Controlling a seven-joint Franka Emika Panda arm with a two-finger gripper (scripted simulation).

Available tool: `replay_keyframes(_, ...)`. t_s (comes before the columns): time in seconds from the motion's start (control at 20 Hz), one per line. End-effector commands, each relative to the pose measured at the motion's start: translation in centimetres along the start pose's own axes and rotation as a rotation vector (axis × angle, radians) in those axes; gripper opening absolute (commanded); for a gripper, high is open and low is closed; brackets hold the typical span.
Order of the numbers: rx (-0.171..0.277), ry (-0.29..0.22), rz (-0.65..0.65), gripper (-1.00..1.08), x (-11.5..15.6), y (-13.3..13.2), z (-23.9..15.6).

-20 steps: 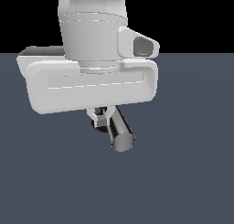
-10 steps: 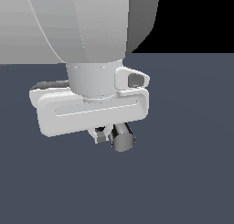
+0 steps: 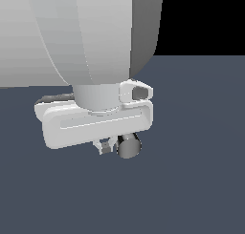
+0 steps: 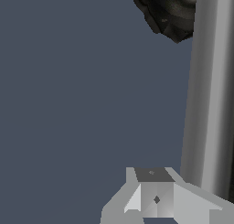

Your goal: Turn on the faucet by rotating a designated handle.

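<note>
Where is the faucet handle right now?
In the exterior view the handle peeks out just beneath the white gripper body, slightly toward that view's right; the wrist view shows it running alongside one finger.

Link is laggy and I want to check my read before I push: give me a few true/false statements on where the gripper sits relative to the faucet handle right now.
1. The chrome handle runs right beside a gripper finger in the wrist view. True.
2. The handle is lying loose on the floor, far from the gripper. False: its grey end shows just under the gripper in the exterior view.
3. The faucet's black ribbed base shows in the wrist view. True.
4. The exterior view gives a clear look at the whole faucet. False: the white arm covers most of it.
5. Both fingers are clearly seen clamped on the handle. False: the grip cannot be confirmed.
</note>
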State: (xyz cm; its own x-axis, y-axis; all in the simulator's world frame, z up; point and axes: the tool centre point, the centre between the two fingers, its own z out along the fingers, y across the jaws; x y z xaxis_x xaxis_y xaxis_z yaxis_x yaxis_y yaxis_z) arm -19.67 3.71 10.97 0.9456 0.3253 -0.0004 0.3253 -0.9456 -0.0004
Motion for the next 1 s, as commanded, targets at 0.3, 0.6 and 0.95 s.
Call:
replay_keyframes(0.3,0.000,0.000,-0.001,-1.00,0.1,1.8,0.0)
replay_keyframes(0.6,0.000,0.000,-0.001,-1.00,0.3,4.5,0.0)
replay_keyframes(0.95,0.000,0.000,0.000,-1.00,0.5,7.6,0.0)
